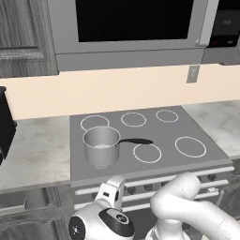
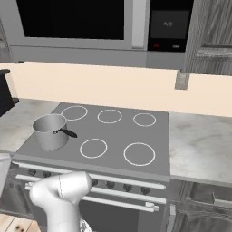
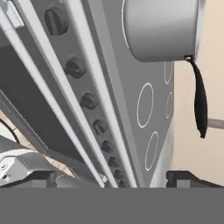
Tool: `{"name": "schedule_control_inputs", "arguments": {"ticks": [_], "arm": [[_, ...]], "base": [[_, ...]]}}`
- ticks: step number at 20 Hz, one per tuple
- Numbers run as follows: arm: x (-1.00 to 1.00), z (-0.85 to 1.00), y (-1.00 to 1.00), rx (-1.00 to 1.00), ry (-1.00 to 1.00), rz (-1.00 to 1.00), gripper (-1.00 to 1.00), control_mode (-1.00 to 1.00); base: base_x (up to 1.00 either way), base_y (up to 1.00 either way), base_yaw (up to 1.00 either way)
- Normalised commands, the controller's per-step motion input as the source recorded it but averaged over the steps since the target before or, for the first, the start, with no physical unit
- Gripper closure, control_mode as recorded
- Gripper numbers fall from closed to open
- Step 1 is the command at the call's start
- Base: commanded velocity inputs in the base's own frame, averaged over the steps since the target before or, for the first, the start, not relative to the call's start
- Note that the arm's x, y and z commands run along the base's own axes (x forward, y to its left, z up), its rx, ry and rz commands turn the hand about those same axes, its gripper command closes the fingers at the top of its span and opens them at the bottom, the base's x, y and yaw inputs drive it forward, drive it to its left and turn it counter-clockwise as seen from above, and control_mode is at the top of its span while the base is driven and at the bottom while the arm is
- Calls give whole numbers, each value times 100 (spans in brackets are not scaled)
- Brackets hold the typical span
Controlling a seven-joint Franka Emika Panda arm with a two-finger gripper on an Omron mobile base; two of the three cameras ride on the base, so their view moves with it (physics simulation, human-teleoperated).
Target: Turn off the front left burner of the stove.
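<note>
The stove (image 1: 164, 133) is a grey flat-top range with white ring burners. A steel saucepan (image 1: 101, 145) with a black handle stands on the front left burner and hides its ring. The pan also appears at the cooktop's near left (image 2: 50, 131) and at the top of the hand view (image 3: 159, 28). My gripper (image 3: 116, 179) is open, its fingertips (image 3: 43, 177) wide apart with nothing between them. It hangs low in front of the stove (image 1: 116, 181), looking up along the row of small dark knobs (image 3: 89, 100), apart from them.
Silver front bars (image 3: 52, 83) run beside the knobs. A black-windowed microwave (image 1: 131, 23) hangs above the cooktop. Marbled counters flank the stove at left (image 1: 33, 150) and right (image 2: 199, 140). A dark appliance (image 1: 4, 126) stands at the far left.
</note>
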Motion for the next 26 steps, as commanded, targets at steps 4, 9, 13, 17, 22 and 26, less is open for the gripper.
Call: {"name": "schedule_control_inputs", "arguments": {"ticks": [4,9,13,17,22,26], "arm": [[4,-14,16,0,-8,0,-100,-100],[34,-28,49,0,-3,0,-100,-100],[30,-39,43,0,-7,0,-100,-100],[23,-34,12,0,-8,0,-100,-100],[18,-39,2,0,-9,0,-100,-100],[26,-21,0,0,-1,-2,-100,-100]], "base": [[0,0,0],[0,0,0],[0,0,0],[0,0,0],[0,0,0],[0,0,0]]}}
